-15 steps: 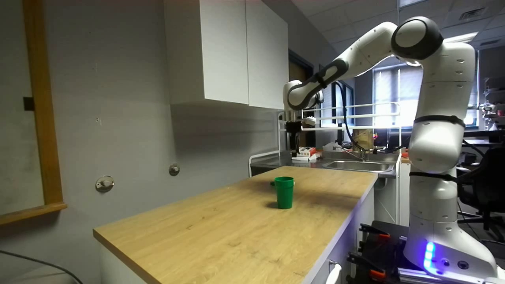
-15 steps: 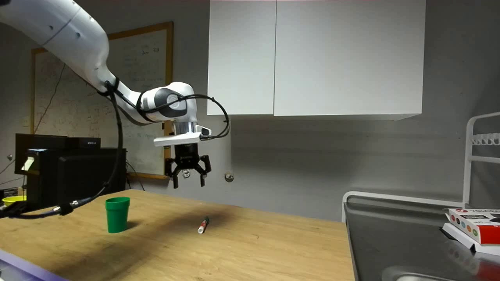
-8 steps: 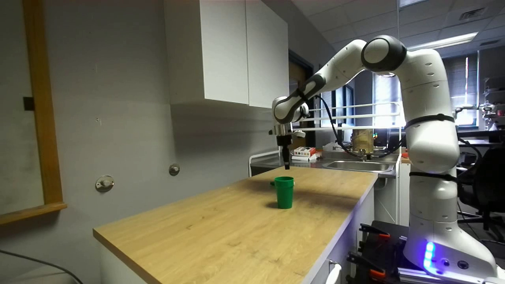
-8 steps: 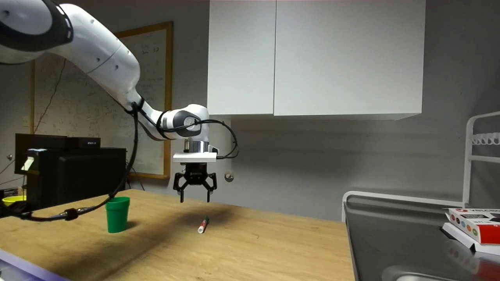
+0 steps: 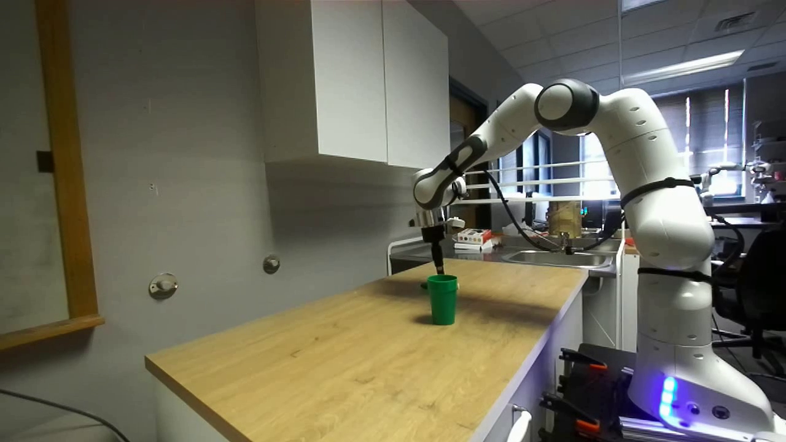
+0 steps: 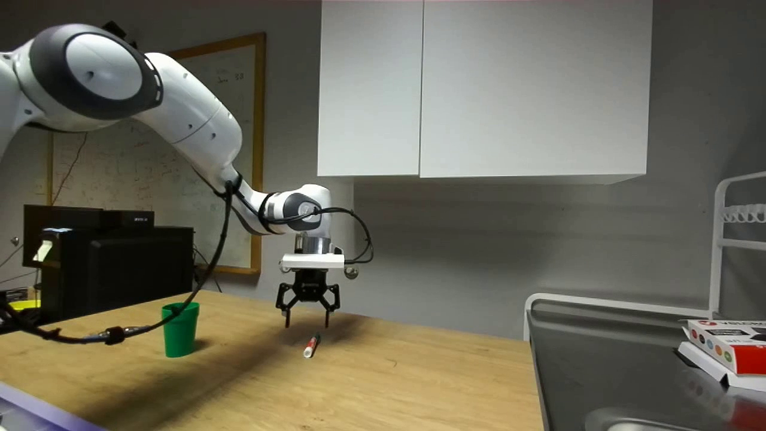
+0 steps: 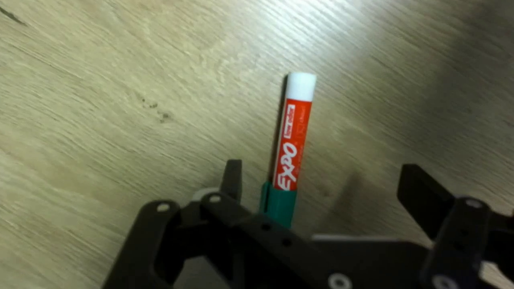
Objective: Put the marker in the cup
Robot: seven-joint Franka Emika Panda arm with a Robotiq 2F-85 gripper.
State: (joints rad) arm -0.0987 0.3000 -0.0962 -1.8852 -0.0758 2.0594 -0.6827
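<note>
The marker point(image 7: 292, 144) has a red label, a white end and a green cap, and lies on the wooden counter point(image 7: 120, 144). It shows also in an exterior view point(image 6: 310, 347); in the exterior view where the cup stands in front, most of it is hidden. The green cup point(image 5: 443, 302) stands upright on the counter, also seen in an exterior view point(image 6: 179, 336), apart from the marker. My gripper point(image 6: 307, 326) is open and empty, pointing down above the marker. In the wrist view the marker lies between the spread fingertips of the gripper point(image 7: 321, 166), nearer the left one.
A white wall cabinet point(image 6: 485, 90) hangs above the back of the counter. A dark metal sink top point(image 6: 616, 359) adjoins the counter, with a red and white box point(image 6: 730, 344) on it. A cable point(image 6: 203, 281) hangs from the arm and passes in front of the cup in that view.
The arm has come down and forward, and the open gripper is now lower, close above the marker. The marker and cup have not moved.
</note>
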